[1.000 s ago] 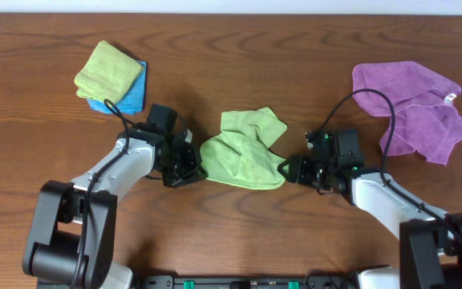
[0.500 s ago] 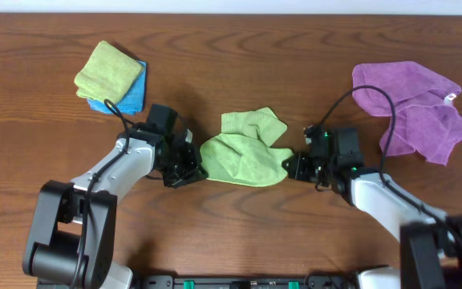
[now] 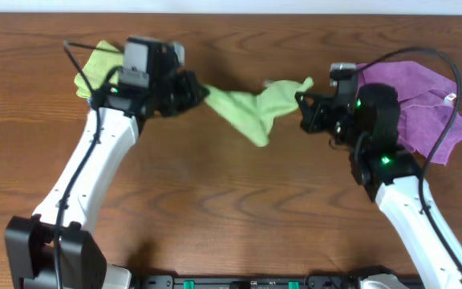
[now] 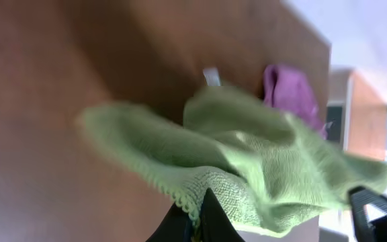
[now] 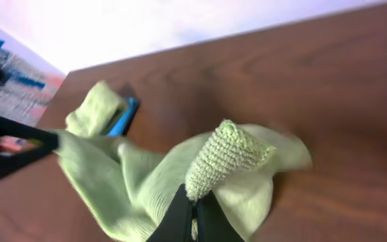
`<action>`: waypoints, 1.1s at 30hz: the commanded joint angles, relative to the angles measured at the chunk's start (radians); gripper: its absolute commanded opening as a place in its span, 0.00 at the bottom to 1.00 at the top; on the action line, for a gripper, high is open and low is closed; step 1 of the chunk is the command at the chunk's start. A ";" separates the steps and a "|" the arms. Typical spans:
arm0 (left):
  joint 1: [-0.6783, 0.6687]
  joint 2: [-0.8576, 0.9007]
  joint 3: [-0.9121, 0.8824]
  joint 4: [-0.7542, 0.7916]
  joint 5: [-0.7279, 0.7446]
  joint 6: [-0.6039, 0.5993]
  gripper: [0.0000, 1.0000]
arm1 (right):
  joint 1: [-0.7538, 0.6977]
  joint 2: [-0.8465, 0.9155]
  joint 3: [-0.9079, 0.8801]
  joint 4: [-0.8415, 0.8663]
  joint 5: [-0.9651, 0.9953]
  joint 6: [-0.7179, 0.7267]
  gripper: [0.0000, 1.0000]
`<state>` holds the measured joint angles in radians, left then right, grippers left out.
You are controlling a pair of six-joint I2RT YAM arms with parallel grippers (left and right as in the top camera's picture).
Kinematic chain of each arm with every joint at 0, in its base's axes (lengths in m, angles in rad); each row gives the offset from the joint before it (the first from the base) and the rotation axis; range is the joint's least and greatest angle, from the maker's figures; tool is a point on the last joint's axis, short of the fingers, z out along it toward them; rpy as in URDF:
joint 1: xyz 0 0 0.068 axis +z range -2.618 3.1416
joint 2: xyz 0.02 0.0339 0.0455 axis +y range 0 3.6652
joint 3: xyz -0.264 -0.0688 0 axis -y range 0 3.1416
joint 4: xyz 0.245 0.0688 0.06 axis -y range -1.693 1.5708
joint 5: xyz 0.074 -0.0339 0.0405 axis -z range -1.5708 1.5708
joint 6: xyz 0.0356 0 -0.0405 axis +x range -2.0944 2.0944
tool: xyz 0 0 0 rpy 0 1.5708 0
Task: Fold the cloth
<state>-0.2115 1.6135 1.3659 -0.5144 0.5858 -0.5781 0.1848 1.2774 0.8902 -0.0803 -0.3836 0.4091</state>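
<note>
We see the cloth (image 3: 251,108), lime-green and fuzzy, strung between two robot arms above the brown wooden table (image 3: 215,201). It is pulled out lengthwise, its middle sagging in a loose point toward the near edge. The left gripper (image 3: 203,92) has its fingers pressed together on a stitched hem at the cloth's left end. The right gripper (image 3: 301,103) pinches a bunched corner at the other end, fingers likewise closed tight. We count four cloths in all. One is the cloth held up. A rumpled purple cloth (image 3: 423,120) with a white tag (image 3: 449,98) lies behind the right arm. At the far left a folded yellow-green cloth (image 5: 94,107) rests on a blue cloth (image 5: 127,111).
</note>
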 commanded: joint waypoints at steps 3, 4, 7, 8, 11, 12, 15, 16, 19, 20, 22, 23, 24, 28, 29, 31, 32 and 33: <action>0.049 -0.015 0.075 0.043 -0.074 -0.002 0.06 | -0.021 0.097 0.098 -0.001 0.048 -0.051 0.01; 0.058 -0.015 0.075 0.056 -0.074 -0.003 0.06 | -0.027 0.117 0.120 -0.001 0.048 -0.059 0.01; 0.083 -0.014 0.075 0.088 -0.092 -0.002 0.06 | -0.036 0.164 0.176 0.000 0.069 -0.068 0.01; 0.091 -0.014 0.075 0.101 -0.093 -0.002 0.06 | -0.039 0.177 0.194 0.002 0.071 -0.072 0.01; 0.114 -0.011 0.075 0.151 -0.095 -0.005 0.06 | -0.047 0.223 0.258 0.002 0.073 -0.074 0.01; 0.117 -0.011 0.075 0.164 -0.094 -0.006 0.06 | -0.048 0.236 0.276 0.002 0.073 -0.076 0.01; 0.122 -0.010 0.075 0.206 -0.083 -0.024 0.06 | -0.048 0.266 0.330 0.001 0.072 -0.085 0.01; 0.122 -0.010 0.075 0.214 -0.074 -0.025 0.06 | -0.048 0.269 0.343 -0.001 0.072 -0.085 0.01; 0.122 -0.010 0.076 0.209 -0.047 -0.023 0.06 | -0.048 0.269 0.372 -0.023 0.056 -0.093 0.01; 0.122 -0.010 0.076 0.203 -0.031 -0.019 0.06 | -0.048 0.269 0.380 -0.042 0.044 -0.093 0.01; 0.121 -0.010 0.076 0.174 0.000 -0.001 0.06 | -0.047 0.268 0.389 -0.084 0.020 -0.107 0.01; 0.121 -0.010 0.075 0.150 0.008 0.006 0.06 | -0.047 0.267 0.389 -0.106 0.009 -0.118 0.01; 0.121 -0.010 0.075 0.121 0.010 0.007 0.06 | -0.046 0.267 0.389 -0.129 0.009 -0.119 0.01; 0.113 -0.009 0.074 -0.048 0.011 0.012 0.06 | -0.046 0.267 0.389 -0.192 0.011 -0.157 0.01; 0.106 -0.008 0.071 -0.076 0.011 0.014 0.06 | -0.046 0.267 0.389 -0.194 0.013 -0.157 0.01; 0.085 -0.003 0.061 -0.109 0.011 0.013 0.14 | -0.046 0.267 0.389 -0.193 0.014 -0.161 0.01; 0.071 0.002 0.053 -0.111 0.011 0.013 0.24 | -0.046 0.267 0.389 -0.193 0.018 -0.163 0.01; 0.045 0.008 0.035 -0.109 0.010 0.002 0.31 | -0.046 0.267 0.389 -0.193 0.027 -0.164 0.01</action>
<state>-0.1230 1.6138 1.4223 -0.6216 0.5808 -0.5751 0.1452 1.5455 1.2606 -0.2722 -0.3611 0.2764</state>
